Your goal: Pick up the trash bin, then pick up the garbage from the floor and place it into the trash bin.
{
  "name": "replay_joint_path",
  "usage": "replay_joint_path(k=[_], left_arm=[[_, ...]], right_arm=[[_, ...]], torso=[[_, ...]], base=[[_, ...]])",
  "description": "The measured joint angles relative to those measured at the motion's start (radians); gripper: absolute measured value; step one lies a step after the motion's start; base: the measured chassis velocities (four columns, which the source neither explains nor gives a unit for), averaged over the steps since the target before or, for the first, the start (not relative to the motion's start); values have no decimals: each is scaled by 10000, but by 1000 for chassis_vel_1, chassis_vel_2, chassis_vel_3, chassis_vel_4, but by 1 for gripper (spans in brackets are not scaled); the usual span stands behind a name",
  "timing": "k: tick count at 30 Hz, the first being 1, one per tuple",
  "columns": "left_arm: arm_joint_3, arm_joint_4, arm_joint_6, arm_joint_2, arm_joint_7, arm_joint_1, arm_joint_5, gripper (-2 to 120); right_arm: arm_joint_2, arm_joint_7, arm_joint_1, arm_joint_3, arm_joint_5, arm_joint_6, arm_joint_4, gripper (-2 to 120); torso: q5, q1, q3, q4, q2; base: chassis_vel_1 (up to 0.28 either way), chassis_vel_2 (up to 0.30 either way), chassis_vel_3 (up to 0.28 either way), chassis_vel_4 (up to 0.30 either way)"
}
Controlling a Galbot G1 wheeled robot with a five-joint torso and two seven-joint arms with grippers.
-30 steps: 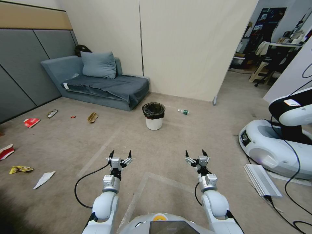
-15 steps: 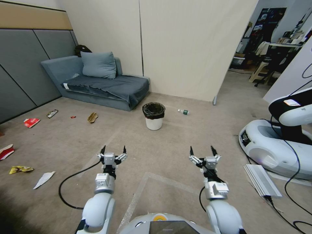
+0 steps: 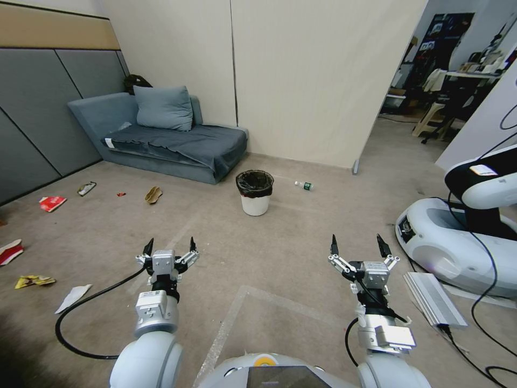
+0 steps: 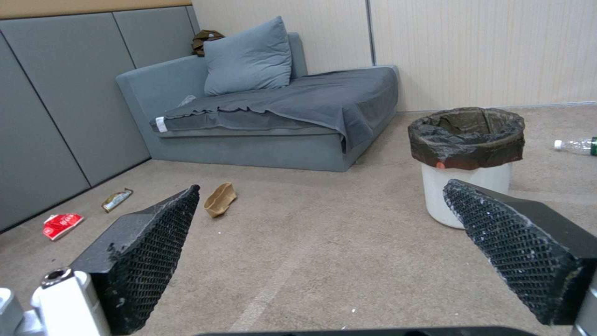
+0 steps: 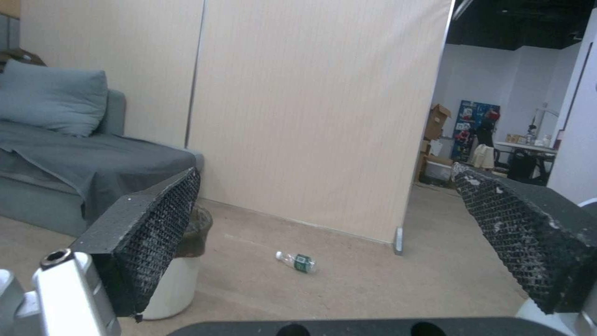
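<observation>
Standing upright on the carpet near the middle of the head view, the trash bin [image 3: 254,192] is a small white bucket with a black bag [image 4: 467,136] folded over its rim, just in front of the corner of the grey sofa [image 3: 161,137]. A small plastic bottle [image 3: 304,185] lies on its side a little to the right of the bin, near the beige partition wall [image 3: 318,81].

The garbage is scattered along the left side of the frame, well apart from the bin: a tan curled piece [image 3: 153,194], a tiny red scrap [image 3: 121,194], a dark wrapper [image 3: 86,188], a red pack [image 3: 52,203], another red-and-white pack [image 3: 11,251] at the left edge, a yellow wrapper [image 3: 34,281] and a white paper scrap [image 3: 72,297] in the lower left.

In the lower part of the frame both arms reach forward above the floor. The left gripper [image 3: 168,248] is at lower left with its fingers spread wide and nothing between them; in the left wrist view the bin shows beyond its dark fingers [image 4: 156,247]. The right gripper [image 3: 358,248] is at lower right, also wide open and holding nothing. Both are well apart from the bin.

At the right edge stands a white machine [image 3: 458,242] with black cables, and a grey flat box [image 3: 433,299] lies beside it.
</observation>
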Motion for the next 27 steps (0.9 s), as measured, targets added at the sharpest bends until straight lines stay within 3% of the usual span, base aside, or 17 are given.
replay_joint_path(k=[11,27], left_arm=[[24,35,-265,-17,9,-10,-95,100],[7,55,-286,-29,-38,-27,-98,100]], right_arm=[[18,-13,10,4,29,25,-36,100],[11,-6,27,4,32,26,-59,100]], torso=[[1,-1,0,0,0],[0,0,1,0,0]], base=[[-36,42,40,-37],[-187,183,184,-186]])
